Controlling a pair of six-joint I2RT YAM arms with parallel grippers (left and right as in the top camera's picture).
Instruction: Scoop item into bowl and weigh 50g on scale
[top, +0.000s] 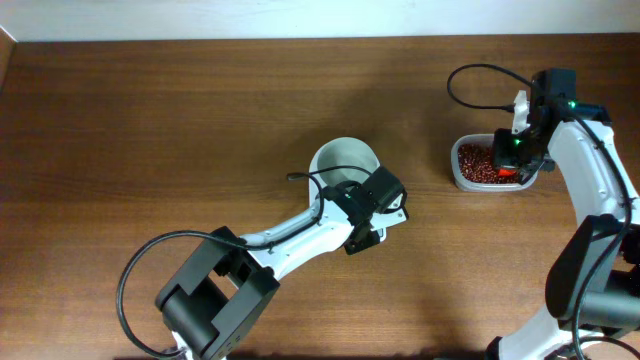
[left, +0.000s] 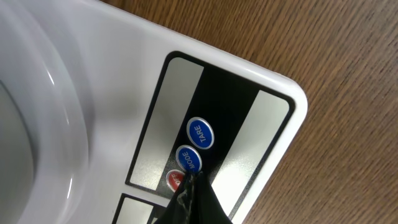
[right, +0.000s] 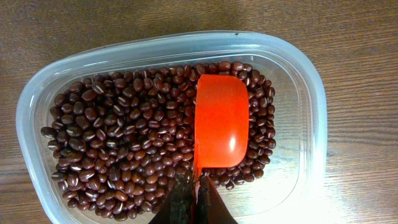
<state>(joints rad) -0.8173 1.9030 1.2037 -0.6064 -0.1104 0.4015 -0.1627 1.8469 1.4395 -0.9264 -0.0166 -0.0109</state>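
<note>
The white bowl (top: 340, 160) stands on the white scale (top: 396, 211), mostly hidden under my left arm. In the left wrist view the bowl's rim (left: 37, 106) fills the left, and the scale's panel (left: 267, 106) shows blue TARE and MODE buttons and a red OFF button. My left gripper (left: 189, 180) is shut, its tip at the MODE and OFF buttons. The red-brown beans (right: 118, 137) lie in a clear plastic tub (right: 298, 81) at the right (top: 470, 165). My right gripper (right: 196, 186) is shut on the handle of an orange scoop (right: 221, 118), empty, resting on the beans.
The brown wooden table (top: 150, 130) stretches left of the bowl. A black cable (top: 470, 75) loops behind the tub. The table's far edge (top: 300, 38) meets a white wall.
</note>
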